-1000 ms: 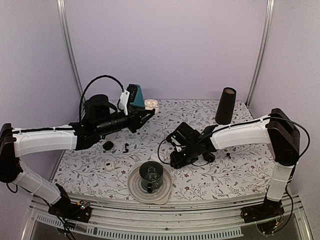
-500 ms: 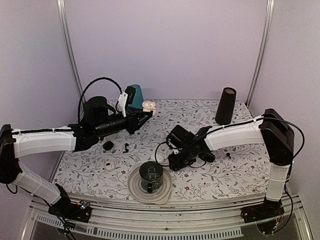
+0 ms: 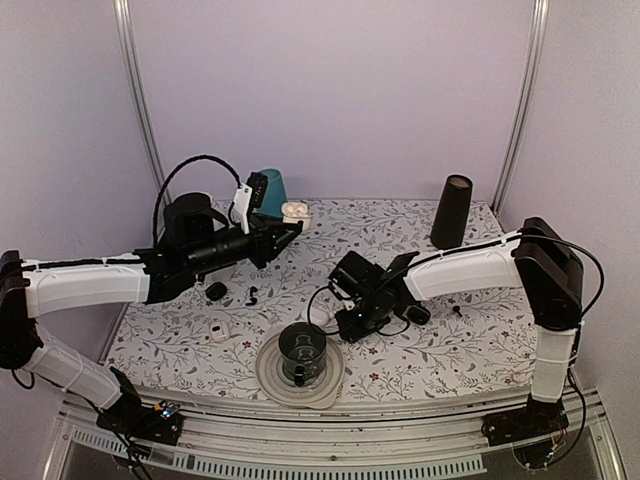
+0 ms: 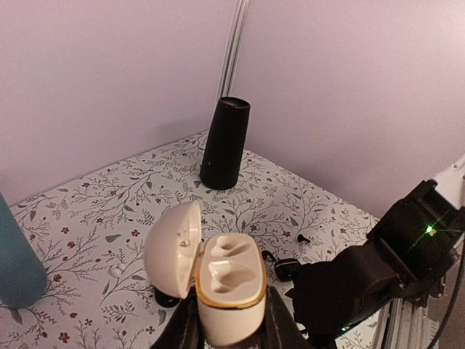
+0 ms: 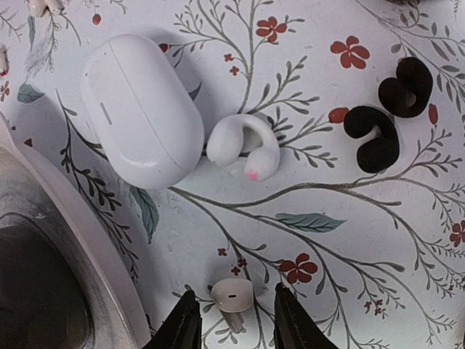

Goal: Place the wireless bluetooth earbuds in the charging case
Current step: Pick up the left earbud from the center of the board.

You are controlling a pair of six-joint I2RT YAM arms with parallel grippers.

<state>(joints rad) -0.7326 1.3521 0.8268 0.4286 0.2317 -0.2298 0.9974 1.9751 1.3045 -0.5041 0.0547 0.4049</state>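
with the right gripper (image 5: 235,304) spread astride the small white earbud (image 5: 232,296) on the table (image 5: 349,240), neither finger touching it, an off-centre closure could have flicked it aside while the left gripper (image 4: 229,323) pinched the open charging case (image 4: 229,280) aloft, wells empty.

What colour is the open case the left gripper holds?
Case: cream-white, gold rim; clearest in left wrist view.

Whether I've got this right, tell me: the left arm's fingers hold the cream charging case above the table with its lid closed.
Not quite. The lid is open, swung to the side, with both wells empty, as the left wrist view shows. The rest stands: the left arm's fingers hold the cream charging case above the table.
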